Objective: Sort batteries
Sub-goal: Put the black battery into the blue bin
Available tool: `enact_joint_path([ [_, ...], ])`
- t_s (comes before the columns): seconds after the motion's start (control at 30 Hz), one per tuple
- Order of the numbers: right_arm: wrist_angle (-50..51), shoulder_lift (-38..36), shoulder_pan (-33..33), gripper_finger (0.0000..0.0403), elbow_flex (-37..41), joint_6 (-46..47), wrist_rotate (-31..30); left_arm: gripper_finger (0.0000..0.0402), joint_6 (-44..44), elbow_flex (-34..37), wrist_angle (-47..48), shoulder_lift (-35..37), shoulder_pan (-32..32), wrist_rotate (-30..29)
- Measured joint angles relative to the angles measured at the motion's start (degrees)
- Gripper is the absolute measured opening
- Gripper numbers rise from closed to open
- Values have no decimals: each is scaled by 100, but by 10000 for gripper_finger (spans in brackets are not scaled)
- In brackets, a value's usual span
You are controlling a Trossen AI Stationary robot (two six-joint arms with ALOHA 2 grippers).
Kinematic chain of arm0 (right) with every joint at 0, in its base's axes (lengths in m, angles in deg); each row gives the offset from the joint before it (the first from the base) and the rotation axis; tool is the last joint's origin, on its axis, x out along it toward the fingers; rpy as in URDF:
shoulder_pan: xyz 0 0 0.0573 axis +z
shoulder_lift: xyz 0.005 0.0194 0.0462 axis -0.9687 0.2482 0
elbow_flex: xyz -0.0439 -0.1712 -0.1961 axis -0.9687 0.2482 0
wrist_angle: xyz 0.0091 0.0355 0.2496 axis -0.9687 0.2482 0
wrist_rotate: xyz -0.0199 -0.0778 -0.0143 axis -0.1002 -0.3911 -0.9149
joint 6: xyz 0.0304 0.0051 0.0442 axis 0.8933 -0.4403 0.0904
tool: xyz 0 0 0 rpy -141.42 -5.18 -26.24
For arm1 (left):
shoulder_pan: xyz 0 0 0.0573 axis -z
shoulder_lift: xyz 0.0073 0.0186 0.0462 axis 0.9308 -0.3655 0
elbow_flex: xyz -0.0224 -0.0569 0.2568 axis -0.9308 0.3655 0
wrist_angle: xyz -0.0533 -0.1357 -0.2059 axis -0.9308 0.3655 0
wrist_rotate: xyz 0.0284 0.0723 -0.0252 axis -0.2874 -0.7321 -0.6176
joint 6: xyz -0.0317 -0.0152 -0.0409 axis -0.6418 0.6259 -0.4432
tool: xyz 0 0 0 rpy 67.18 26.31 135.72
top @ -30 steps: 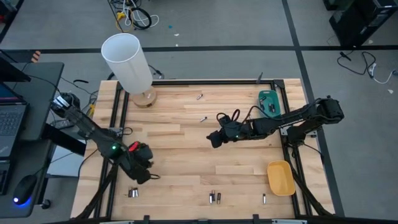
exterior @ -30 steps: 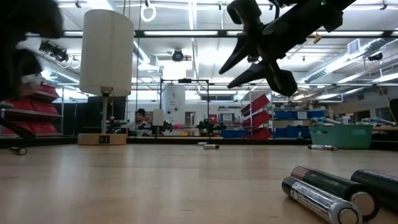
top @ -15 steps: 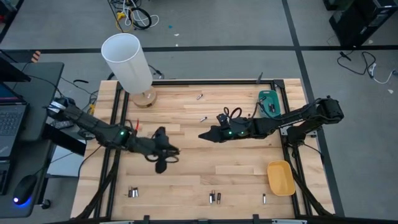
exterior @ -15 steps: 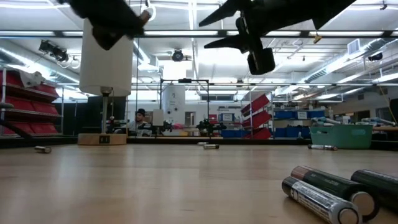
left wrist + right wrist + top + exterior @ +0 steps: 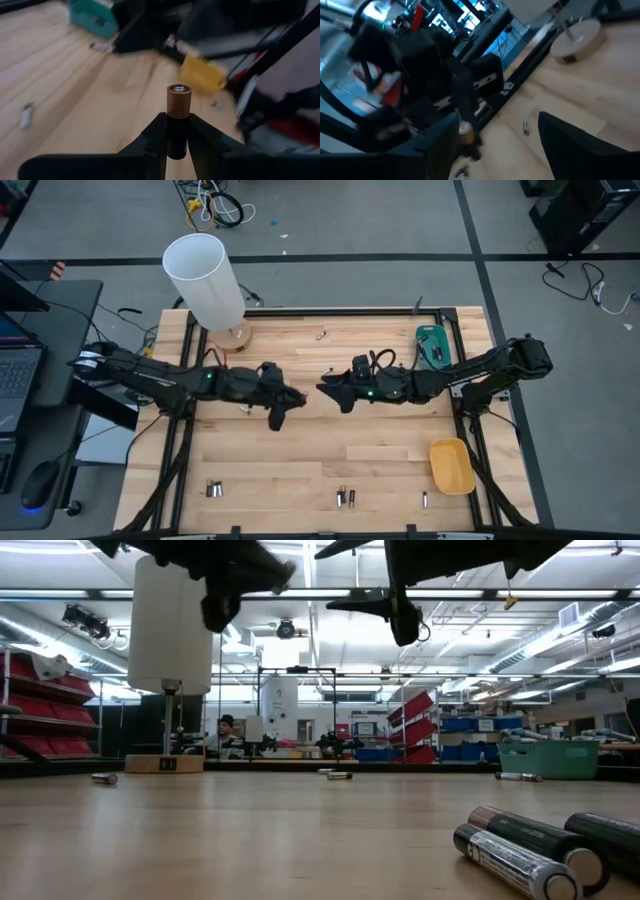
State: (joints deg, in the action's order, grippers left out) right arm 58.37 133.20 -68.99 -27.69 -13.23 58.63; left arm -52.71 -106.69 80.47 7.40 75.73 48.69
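Pinching a copper-topped battery [image 5: 178,107] in our left gripper [image 5: 281,401], we face our spread right gripper [image 5: 327,388] just beyond.

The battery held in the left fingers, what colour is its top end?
Copper-orange battery, seen best in the left wrist view.

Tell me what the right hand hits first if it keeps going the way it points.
Probably the battery held out by the left hand. The right hand is open and points straight at it across the middle of the table, with only a small gap between them; relative height is hard to judge.
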Motion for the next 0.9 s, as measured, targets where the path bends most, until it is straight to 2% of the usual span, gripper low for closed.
enact_joint_path([
  [0.1,-46,0,-2,239,0,-345,11,73,-188,-2,-622,-220,-151,283],
  [0.23,-305,0,11,213,0,-662,222,73,-432,-2,-1085,-464,-296,331],
  [0.43,-389,0,36,184,0,-766,311,73,-599,2,-1180,-569,-432,438],
  [0.67,-270,2,-89,170,0,-746,345,74,-623,-1,-1373,-565,-581,518],
  [0.9,-261,2,-370,151,0,-356,679,74,-626,0,-1325,-565,-661,519],
])
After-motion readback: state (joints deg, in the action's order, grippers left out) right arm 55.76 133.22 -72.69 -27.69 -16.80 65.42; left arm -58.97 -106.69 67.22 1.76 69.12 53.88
